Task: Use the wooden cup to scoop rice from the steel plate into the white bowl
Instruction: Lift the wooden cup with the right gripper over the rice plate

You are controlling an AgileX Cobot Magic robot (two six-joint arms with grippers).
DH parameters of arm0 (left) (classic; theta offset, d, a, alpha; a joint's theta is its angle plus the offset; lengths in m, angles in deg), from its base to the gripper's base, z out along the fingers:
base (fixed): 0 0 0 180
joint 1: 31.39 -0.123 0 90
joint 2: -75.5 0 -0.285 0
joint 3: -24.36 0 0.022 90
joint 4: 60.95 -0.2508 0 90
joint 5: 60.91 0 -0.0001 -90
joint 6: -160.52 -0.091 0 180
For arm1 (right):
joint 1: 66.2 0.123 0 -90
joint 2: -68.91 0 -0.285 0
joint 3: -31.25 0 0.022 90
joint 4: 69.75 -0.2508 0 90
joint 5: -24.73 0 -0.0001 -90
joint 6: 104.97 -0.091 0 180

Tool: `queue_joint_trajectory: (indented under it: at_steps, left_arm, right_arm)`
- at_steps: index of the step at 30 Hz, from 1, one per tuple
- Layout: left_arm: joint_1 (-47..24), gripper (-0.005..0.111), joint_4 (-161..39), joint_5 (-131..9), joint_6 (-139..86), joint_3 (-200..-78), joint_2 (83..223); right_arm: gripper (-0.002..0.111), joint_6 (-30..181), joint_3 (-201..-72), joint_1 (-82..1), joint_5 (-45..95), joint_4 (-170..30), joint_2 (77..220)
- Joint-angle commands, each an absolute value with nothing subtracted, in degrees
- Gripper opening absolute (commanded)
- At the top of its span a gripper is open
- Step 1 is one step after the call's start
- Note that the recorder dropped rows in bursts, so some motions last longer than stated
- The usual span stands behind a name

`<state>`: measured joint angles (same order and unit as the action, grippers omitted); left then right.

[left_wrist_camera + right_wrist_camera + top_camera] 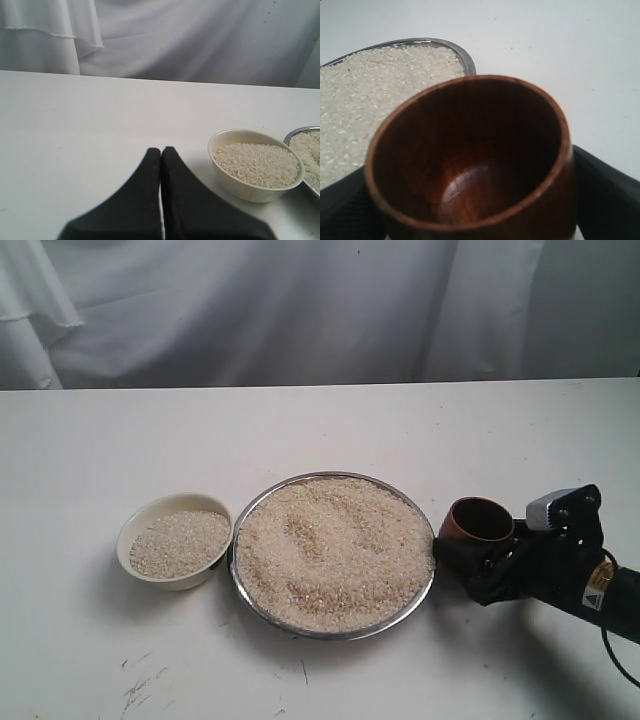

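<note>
The steel plate (331, 635) lies at the middle of the table, heaped with rice (335, 550). To its left stands the white bowl (186, 579), partly filled with rice (180, 542). My right gripper (478, 554) is shut on the wooden cup (478, 520), right beside the plate's right rim. In the right wrist view the cup (470, 160) is upright and holds no rice, with a black finger on each side and the plate's rim (465, 58) just beyond it. My left gripper (161, 150) is shut on nothing, short of the bowl (235, 176); the exterior view does not show it.
A white cloth (300, 310) hangs behind the table's far edge. Dark scuff marks (140, 690) lie on the tabletop near the front left. A cable (615, 650) trails from the right arm.
</note>
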<state>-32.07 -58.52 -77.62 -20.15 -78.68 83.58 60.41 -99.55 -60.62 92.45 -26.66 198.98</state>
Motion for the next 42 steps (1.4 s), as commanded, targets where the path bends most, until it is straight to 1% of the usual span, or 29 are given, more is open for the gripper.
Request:
queue_joint_trajectory:
  at_steps: [1,4,8,11,14,18,24,28,30,31,36,42]
  left_arm:
    - [-32.0,0.000,-58.5,-77.3,-20.0,-78.4,83.3]
    - [-32.0,0.000,-58.5,-77.3,-20.0,-78.4,83.3]
    - [-32.0,0.000,-58.5,-77.3,-20.0,-78.4,83.3]
    - [-32.0,0.000,-58.5,-77.3,-20.0,-78.4,83.3]
    - [-32.0,0.000,-58.5,-77.3,-20.0,-78.4,83.3]
    - [-32.0,0.000,-58.5,-77.3,-20.0,-78.4,83.3]
    - [-32.0,0.000,-58.5,-77.3,-20.0,-78.4,83.3]
    - [-32.0,0.000,-58.5,-77.3,-20.0,-78.4,83.3]
    - [-32.0,0.000,-58.5,-77.3,-20.0,-78.4,83.3]
    - [-32.0,0.000,-58.5,-77.3,-20.0,-78.4,83.3]
    - [-32.0,0.000,-58.5,-77.3,-20.0,-78.4,83.3]
    - [-32.0,0.000,-58.5,-77.3,-20.0,-78.4,83.3]
  right_arm:
    - [0.000,58.7,-99.5,-60.5,89.1,-24.3,195.2]
    - [0.000,57.6,-99.5,-60.5,81.0,-25.2,187.6]
    - [0.000,55.5,-99.8,-60.5,75.1,-24.8,180.4]
    - [0.000,49.0,-102.4,-60.1,67.5,-19.5,175.0]
    - [0.000,42.1,-106.5,-57.2,57.4,-12.0,170.7]
    - [0.000,35.3,-113.9,-51.0,46.1,-2.6,167.3]
    - [0.000,34.8,-124.4,-43.2,30.3,6.1,167.1]
    - [0.000,41.1,-129.4,-39.6,23.4,10.4,168.9]
    - [0.000,47.1,-131.5,-37.8,20.5,12.0,170.4]
    - [0.000,53.5,-132.7,-36.5,19.3,12.1,171.7]
    - [0.000,72.1,-135.5,-31.3,12.8,12.4,178.4]
    - [0.000,83.5,-137.7,-25.4,6.8,15.8,185.2]
